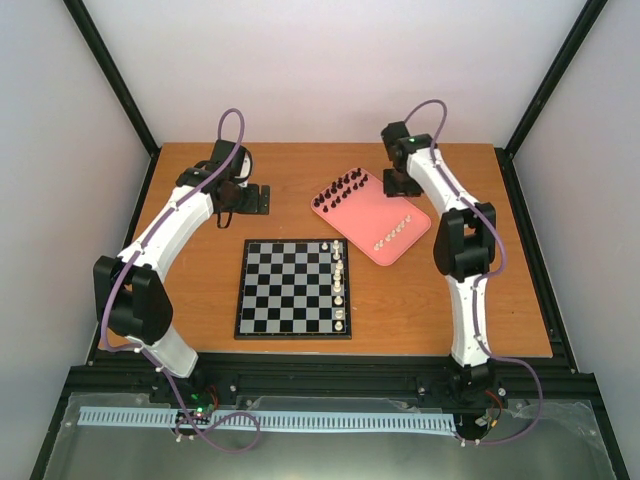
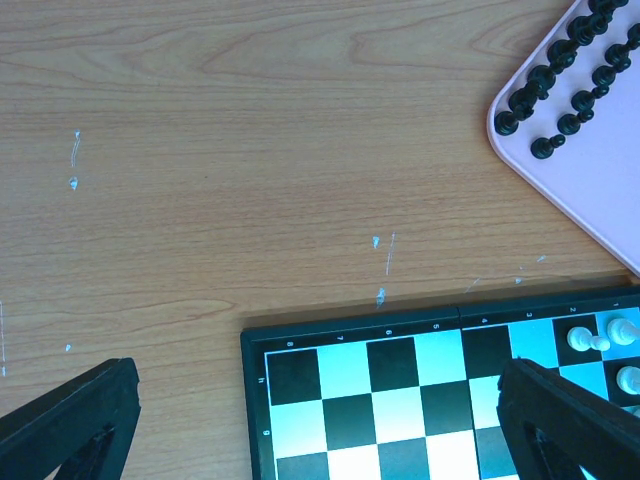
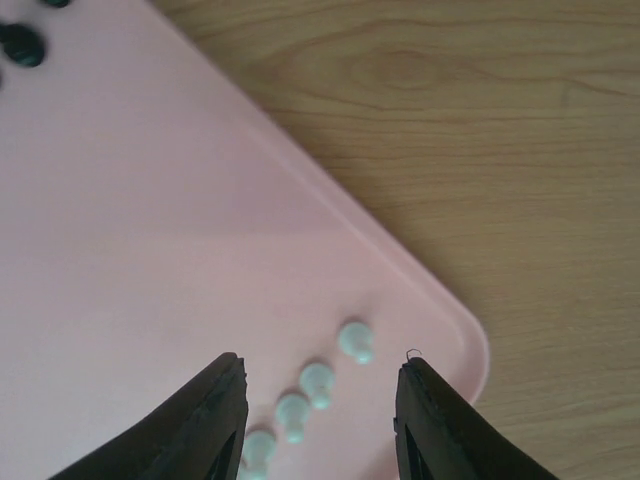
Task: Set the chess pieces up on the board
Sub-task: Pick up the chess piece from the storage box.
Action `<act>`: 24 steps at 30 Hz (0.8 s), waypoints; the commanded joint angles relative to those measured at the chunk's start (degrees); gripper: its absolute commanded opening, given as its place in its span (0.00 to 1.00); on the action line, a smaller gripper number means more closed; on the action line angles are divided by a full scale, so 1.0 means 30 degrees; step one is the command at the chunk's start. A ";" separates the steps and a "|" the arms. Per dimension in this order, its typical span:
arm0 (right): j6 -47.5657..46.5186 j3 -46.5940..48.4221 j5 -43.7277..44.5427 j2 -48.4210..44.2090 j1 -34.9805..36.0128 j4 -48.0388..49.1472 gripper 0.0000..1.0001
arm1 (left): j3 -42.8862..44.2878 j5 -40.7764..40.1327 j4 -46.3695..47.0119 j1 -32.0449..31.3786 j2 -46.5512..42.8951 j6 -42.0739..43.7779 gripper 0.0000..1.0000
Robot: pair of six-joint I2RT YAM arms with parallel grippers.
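Observation:
The board (image 1: 290, 290) lies at the table's centre, with several cream-white pieces (image 1: 341, 280) along its right edge column. Black pieces (image 1: 345, 187) and a row of white pawns (image 1: 393, 232) stand on the pink tray (image 1: 365, 215). My left gripper (image 1: 245, 200) is open and empty above the bare table, beyond the board's far left corner (image 2: 330, 400); its wrist view shows the white pieces (image 2: 600, 340). My right gripper (image 3: 320, 400) is open above the tray's far right edge, and white pawns (image 3: 355, 340) lie between its fingers, untouched.
The pink tray (image 2: 600, 180) with black pieces (image 2: 555, 90) sits right of and beyond the board. Bare wooden table (image 1: 190, 290) surrounds the board. Black frame posts and white walls bound the table.

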 commanded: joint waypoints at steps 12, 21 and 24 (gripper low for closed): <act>0.2730 -0.1760 -0.1028 0.0952 -0.1853 0.0756 0.46 | 0.0490 -0.0053 0.0176 -0.0010 -0.0088 0.0082 1.00; 0.3537 -0.3415 -0.1768 0.0646 -0.2283 0.1728 0.45 | 0.0364 -0.0084 0.0239 0.0005 -0.0006 0.0064 1.00; 0.3577 -0.3660 -0.2186 0.0710 -0.2359 0.1897 0.44 | 0.0364 -0.0063 0.0248 -0.0009 0.0033 0.0033 1.00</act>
